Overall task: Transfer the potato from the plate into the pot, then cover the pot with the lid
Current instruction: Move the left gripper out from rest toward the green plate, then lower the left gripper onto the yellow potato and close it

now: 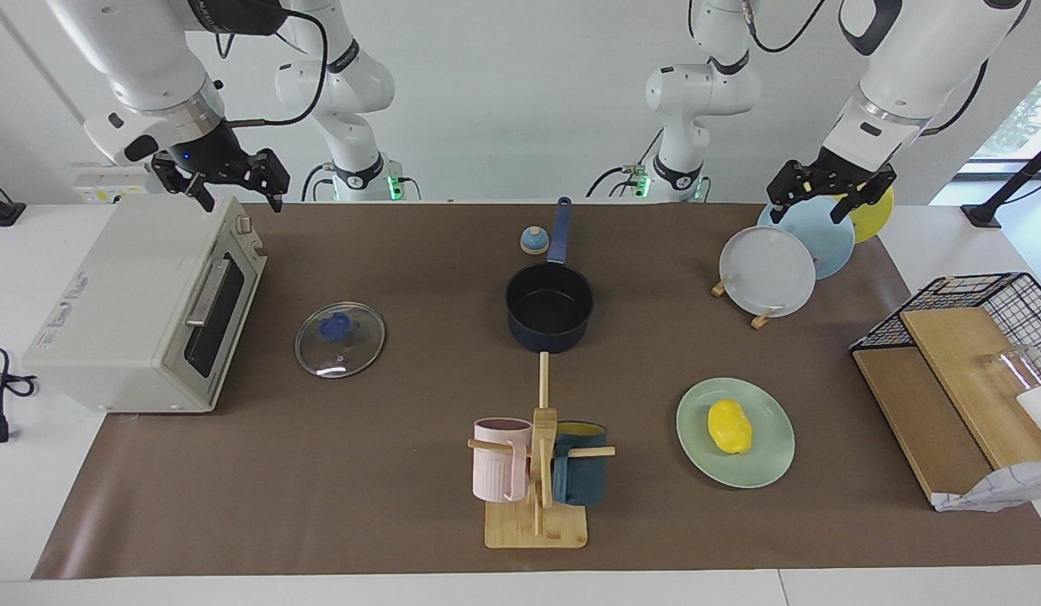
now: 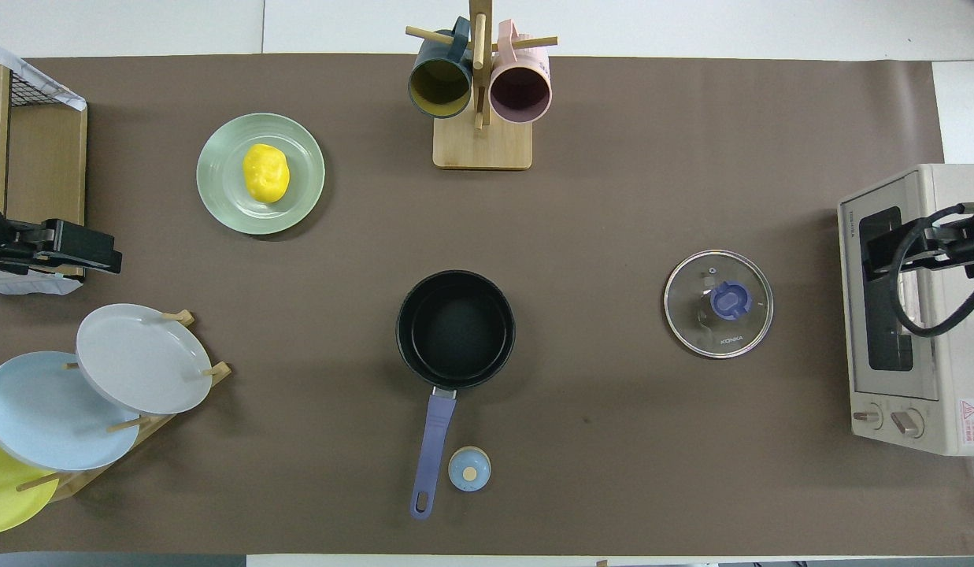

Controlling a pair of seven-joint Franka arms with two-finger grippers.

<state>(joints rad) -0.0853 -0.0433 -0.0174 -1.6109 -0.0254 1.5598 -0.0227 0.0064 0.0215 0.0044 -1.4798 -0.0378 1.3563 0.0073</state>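
Note:
The yellow potato [image 1: 730, 426] [image 2: 265, 172] lies on the mint-green plate [image 1: 768, 461] [image 2: 219, 197], toward the left arm's end of the table. The navy pot [image 1: 549, 307] [image 2: 455, 329] stands empty mid-table, its handle pointing to the robots. The glass lid [image 1: 356, 345] [image 2: 742, 331] lies flat on the mat beside the pot, toward the right arm's end. My left gripper [image 1: 810, 206] [image 2: 77, 250] is open and empty, raised near the plate rack. My right gripper [image 1: 241, 200] [image 2: 920, 248] is open and empty, raised over the toaster oven.
A toaster oven [image 1: 150, 303] stands at the right arm's end. A rack of upright plates [image 1: 768, 269] and a wire basket with wooden boards [image 1: 949, 362] stand at the left arm's end. A mug tree [image 1: 537, 471] stands farther out than the pot. A small bell [image 1: 533, 241] sits beside the pot handle.

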